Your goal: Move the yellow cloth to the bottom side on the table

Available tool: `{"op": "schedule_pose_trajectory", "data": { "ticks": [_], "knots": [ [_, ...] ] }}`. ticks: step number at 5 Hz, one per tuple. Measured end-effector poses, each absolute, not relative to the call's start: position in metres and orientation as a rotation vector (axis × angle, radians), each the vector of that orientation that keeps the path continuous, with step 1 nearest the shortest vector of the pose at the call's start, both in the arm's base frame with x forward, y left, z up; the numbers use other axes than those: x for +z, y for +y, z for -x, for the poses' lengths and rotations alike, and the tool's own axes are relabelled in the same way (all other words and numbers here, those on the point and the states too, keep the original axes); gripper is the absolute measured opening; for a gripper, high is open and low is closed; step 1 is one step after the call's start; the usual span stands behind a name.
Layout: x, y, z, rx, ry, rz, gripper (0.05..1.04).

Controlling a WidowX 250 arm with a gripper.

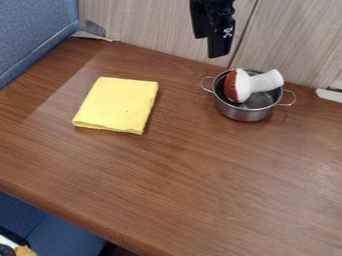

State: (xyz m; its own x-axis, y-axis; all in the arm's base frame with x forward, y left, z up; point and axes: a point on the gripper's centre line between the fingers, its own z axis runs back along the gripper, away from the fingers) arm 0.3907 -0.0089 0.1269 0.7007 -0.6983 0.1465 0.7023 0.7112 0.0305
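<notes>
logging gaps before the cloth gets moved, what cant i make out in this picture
- Tabletop under the yellow cloth, camera view: hidden by the cloth
- Much of the inside of the metal pot, camera view: hidden by the red and white brush-like item and the pot's wall
- Rest of the arm above the gripper, camera view: cut off by the top edge
- Items at the lower left corner, camera view: cut off by the edges

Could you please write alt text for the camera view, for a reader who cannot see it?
A folded yellow cloth lies on a brown table; at the picture's right, a metal pot holds a mushroom-shaped object, and a black gripper hangs near the far edge.
</notes>
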Motion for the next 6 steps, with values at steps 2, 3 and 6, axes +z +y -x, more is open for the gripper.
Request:
{"op": "schedule_pose_trajectory", "data": {
  "ticks": [2, 3, 6],
  "knots": [
    [0.102, 0.007, -0.382, -0.718, -0.088, 0.060, 1.000],
    [0.090, 0.041, -0.373, -0.621, -0.090, 0.091, 1.000],
    [0.059, 0.106, -0.339, -0.454, -0.102, -0.023, 1.000]
  ]
}}
